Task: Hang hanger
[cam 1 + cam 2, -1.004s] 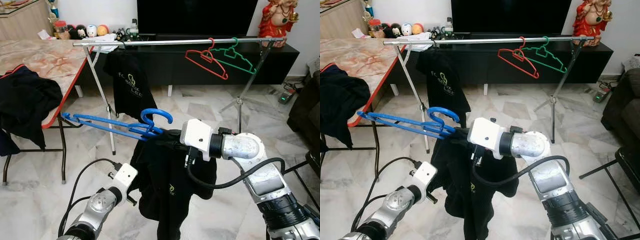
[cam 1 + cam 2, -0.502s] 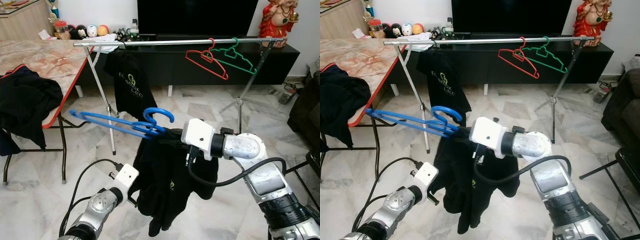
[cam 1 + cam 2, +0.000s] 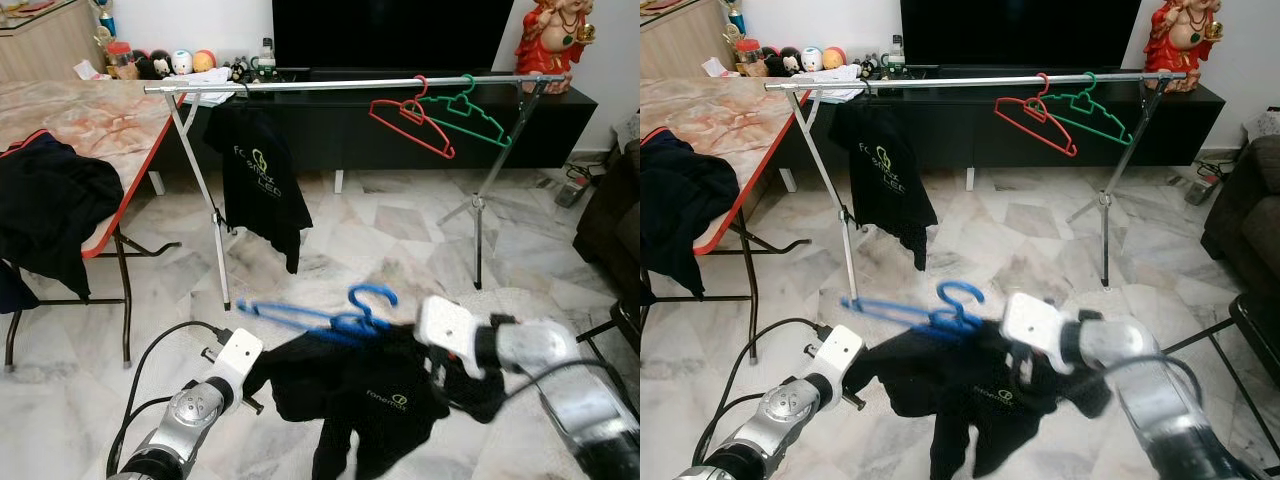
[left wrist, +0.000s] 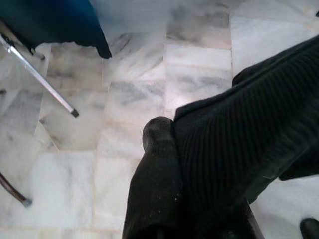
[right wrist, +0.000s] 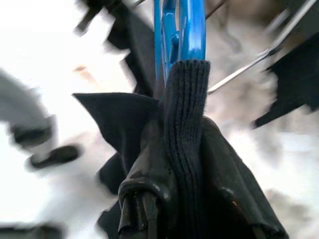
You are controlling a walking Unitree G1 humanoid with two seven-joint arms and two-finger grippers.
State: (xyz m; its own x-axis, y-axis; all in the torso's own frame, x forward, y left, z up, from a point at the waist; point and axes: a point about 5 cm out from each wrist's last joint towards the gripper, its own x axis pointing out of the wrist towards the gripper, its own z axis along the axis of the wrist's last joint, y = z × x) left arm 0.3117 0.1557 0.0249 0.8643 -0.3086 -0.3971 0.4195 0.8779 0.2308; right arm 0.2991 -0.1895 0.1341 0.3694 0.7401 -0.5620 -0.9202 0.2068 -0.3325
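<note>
A blue hanger (image 3: 330,318) lies nearly level, held in the air, its hook (image 3: 372,297) pointing up. A black shirt (image 3: 375,385) with a small logo is draped under it. My right gripper (image 3: 397,335) is shut on the shirt's ribbed collar (image 5: 187,124); the arm is blurred. My left gripper (image 3: 258,372) is shut on the shirt's left edge, and one black finger (image 4: 157,144) presses against ribbed cloth. The silver rail (image 3: 350,85) stands well beyond, at the back.
On the rail hang a black shirt (image 3: 258,175), a red hanger (image 3: 410,120) and a green hanger (image 3: 465,110). A marble-top table (image 3: 90,120) with dark clothes (image 3: 45,210) stands at the left. A dark sofa (image 3: 610,220) is at the right, and a black TV console sits behind the rail.
My right arm has dropped and swung right, taking the hanger and shirt a little lower. The shirt now stretches between both grippers instead of hanging down.
</note>
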